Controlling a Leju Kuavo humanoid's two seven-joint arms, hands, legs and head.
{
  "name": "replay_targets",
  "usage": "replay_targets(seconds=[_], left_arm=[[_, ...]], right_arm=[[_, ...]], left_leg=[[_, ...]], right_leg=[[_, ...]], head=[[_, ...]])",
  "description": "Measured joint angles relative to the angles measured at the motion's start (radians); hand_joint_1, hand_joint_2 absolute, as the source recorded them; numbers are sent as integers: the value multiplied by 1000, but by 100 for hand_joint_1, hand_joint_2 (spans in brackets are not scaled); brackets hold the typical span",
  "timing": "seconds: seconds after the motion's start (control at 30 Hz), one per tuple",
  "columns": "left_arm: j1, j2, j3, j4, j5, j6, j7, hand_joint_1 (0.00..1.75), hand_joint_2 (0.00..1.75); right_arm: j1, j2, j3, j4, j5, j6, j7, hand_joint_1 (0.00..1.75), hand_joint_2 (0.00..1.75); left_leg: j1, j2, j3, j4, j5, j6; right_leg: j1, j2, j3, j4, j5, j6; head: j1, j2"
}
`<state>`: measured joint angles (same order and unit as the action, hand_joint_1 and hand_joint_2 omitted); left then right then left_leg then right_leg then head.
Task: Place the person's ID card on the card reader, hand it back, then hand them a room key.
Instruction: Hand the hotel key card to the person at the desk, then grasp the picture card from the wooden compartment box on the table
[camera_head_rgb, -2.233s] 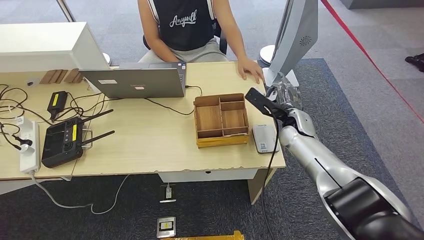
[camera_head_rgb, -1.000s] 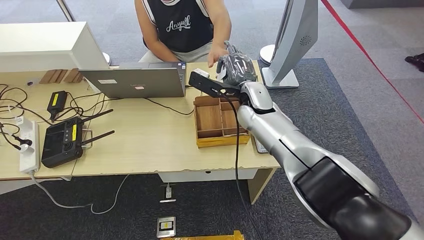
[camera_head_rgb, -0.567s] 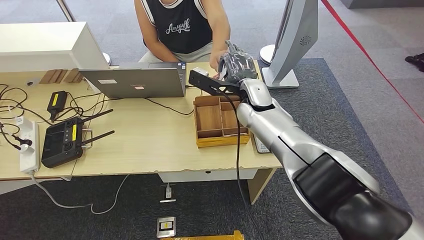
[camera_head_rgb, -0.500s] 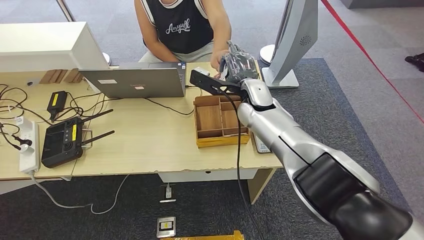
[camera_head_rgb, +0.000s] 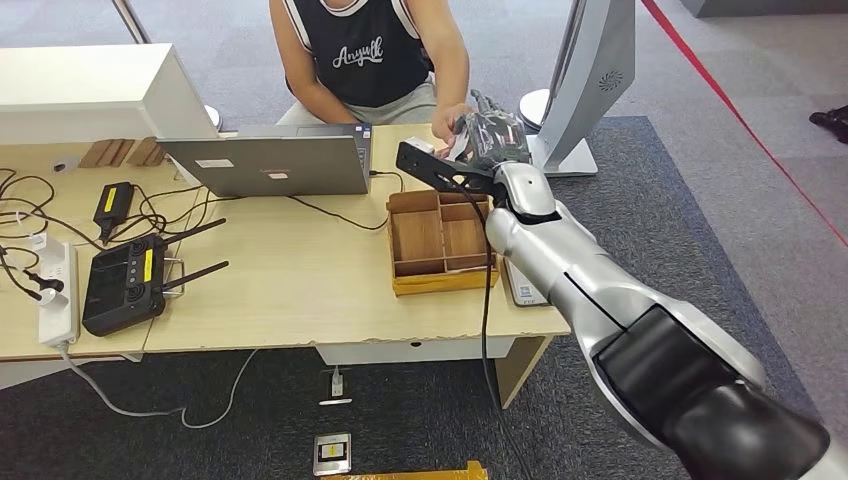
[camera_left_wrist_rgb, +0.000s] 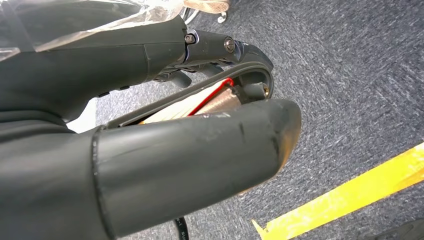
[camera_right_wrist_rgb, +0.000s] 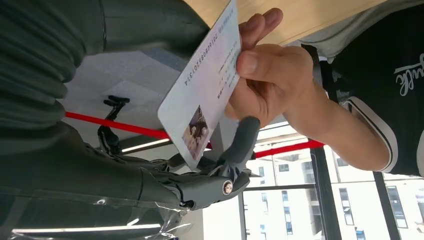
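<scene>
I judge this the hand-back step: my right robot hand (camera_right_wrist_rgb: 150, 170) pinches the ID card (camera_right_wrist_rgb: 202, 90) over the bench (camera_head_rgb: 300, 270), the person's hand (camera_right_wrist_rgb: 265, 80) gripping it too, so next I release, then fetch a room key.

On the pale wooden worktop (camera_head_rgb: 300, 290), an open grey laptop (camera_head_rgb: 270, 163) stands at the far edge before the seated person in a dark sleeveless top (camera_head_rgb: 365, 50). Right of it sits a partitioned brown wooden tray (camera_head_rgb: 441, 240), with a flat grey card reader (camera_head_rgb: 522, 287) just beside the tray's right side. A black controller with antennas (camera_head_rgb: 128, 283) lies toward the left, a white power strip (camera_head_rgb: 57, 293) left of that, and a small black adapter (camera_head_rgb: 114, 204) behind them. A curved grey floor stand (camera_head_rgb: 588, 80) rises beyond the worktop's right end.
</scene>
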<state>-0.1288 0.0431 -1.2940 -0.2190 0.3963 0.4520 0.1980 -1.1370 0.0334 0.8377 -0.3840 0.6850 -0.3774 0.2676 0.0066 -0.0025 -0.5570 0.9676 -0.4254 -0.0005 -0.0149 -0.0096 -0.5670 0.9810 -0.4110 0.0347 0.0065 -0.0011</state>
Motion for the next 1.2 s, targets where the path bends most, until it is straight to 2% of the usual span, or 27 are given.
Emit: replay_targets(seconds=[0.17, 0.4, 0.63, 1.03, 1.2], left_arm=[[0, 0, 0, 0, 4, 4, -2, 0, 0], [0, 0, 0, 0, 7, 6, 1, 0, 0], [1, -2, 0, 0, 26, 13, 8, 0, 0], [2, -4, 0, 0, 33, 16, 9, 0, 0], [2, -3, 2, 0, 49, 18, 8, 0, 0]], right_arm=[[3, 0, 0, 6, 3, -6, -6, 0, 175], [8, 1, -4, 6, -37, -49, -60, 0, 175], [28, -5, -39, -16, -141, -87, -196, 0, 175], [61, -18, -83, -63, -180, -82, -234, 0, 175], [132, -47, -100, -149, -235, -35, -278, 0, 175]], left_leg=[[0, 0, 0, 0, 0, 0], [0, 0, 0, 0, 0, 0], [0, 0, 0, 0, 0, 0], [0, 0, 0, 0, 0, 0], [0, 0, 0, 0, 0, 0]], right_leg=[[0, 0, 0, 0, 0, 0], [0, 0, 0, 0, 0, 0], [0, 0, 0, 0, 0, 0], [0, 0, 0, 0, 0, 0], [0, 0, 0, -1, 0, 0]], head=[[0, 0], [0, 0], [0, 0], [0, 0], [0, 0]])
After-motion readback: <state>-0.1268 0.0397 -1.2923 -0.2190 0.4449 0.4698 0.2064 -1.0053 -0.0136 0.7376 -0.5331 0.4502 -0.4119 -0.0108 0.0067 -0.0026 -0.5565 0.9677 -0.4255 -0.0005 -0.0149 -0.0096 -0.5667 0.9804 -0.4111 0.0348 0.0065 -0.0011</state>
